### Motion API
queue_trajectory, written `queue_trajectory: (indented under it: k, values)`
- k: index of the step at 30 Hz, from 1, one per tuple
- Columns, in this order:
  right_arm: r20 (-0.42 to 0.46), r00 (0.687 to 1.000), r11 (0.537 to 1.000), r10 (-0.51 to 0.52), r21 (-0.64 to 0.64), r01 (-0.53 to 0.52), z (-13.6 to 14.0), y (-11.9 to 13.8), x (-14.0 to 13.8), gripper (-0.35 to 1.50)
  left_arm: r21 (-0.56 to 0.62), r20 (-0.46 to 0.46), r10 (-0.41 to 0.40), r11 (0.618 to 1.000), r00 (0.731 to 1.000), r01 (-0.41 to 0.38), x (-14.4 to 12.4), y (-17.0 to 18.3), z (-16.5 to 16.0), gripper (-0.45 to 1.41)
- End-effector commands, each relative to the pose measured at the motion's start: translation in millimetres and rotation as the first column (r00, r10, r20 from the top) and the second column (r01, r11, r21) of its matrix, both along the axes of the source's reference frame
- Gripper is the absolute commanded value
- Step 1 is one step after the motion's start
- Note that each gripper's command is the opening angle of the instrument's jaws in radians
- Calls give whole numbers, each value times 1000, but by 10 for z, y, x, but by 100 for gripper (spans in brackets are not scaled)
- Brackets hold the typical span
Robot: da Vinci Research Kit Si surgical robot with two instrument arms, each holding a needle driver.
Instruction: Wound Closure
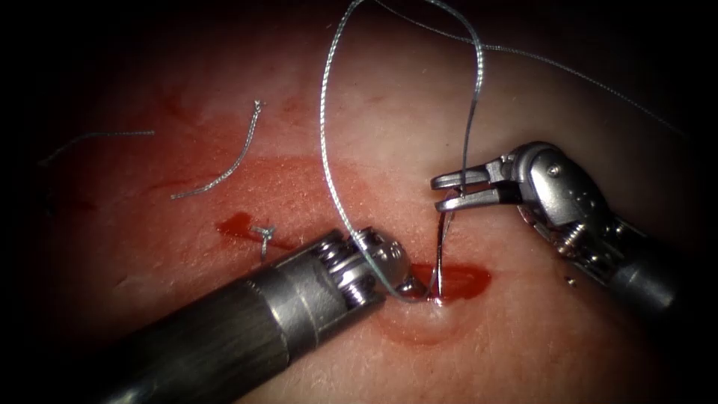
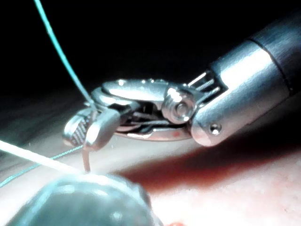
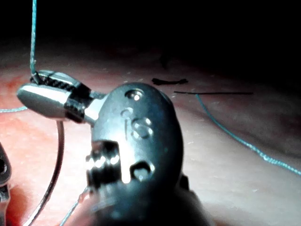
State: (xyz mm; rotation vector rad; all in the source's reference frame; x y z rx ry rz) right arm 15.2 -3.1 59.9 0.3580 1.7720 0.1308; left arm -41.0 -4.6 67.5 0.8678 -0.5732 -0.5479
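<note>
Curved needle [image 1: 440,254] standing nearly upright at the right end of the cut [image 1: 449,283], toward 5 o'clock of centre in the endoscope view; lower end sunk in the tissue [image 1: 523,352] where red fluid [image 1: 467,280] pools, upper end clamped in the right pincer [image 1: 447,191]. Right pincer closed on the needle close to its thread end, entering from 3 o'clock, upper and lower jaw nearly parallel and pointing toward 9 o'clock. In the right wrist view, same pincer [image 3: 35,92] shut over the needle [image 3: 55,165], the wire curving down from below the jaws, with thread [image 3: 33,37] rising straight up from the clamped spot.

Thread [image 1: 329,135] climbing from the right pincer toward 12 o'clock, arching over, then dropping in a long loop to the left pincer [image 1: 407,284]; a further strand running off toward 2 o'clock. Left pincer lying low on the tissue just left of the needle, shaft coming from 7 o'clock, thread draped across its wrist; jaw tips pressed into the wound edge, cannot tell whether open or shut, nor whether anything is held. In the left wrist view, the right pincer [image 2: 89,129] shut, needle [image 2: 86,160] hanging beneath it.

Further out on the tissue: a small knotted stitch [image 1: 263,236] on the cut's left part near 8 o'clock, a cut end of thread [image 1: 224,164] lying loose toward 10 o'clock, and another loose piece [image 1: 105,136] toward 9 o'clock.
</note>
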Motion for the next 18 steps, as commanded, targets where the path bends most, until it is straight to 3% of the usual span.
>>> queue_trajectory:
  k: [1,18]
  values:
    - [2,1000,1000,-1,-5,1,-7,13,4,-35,-6,4,-4,1000,1000,4,-5,10,-6,-45]
    - [11,1000,1000,9,11,-9,-1,28,3,-35,-5,4,-4,1000,1000,4,-7,7,-9,-45]
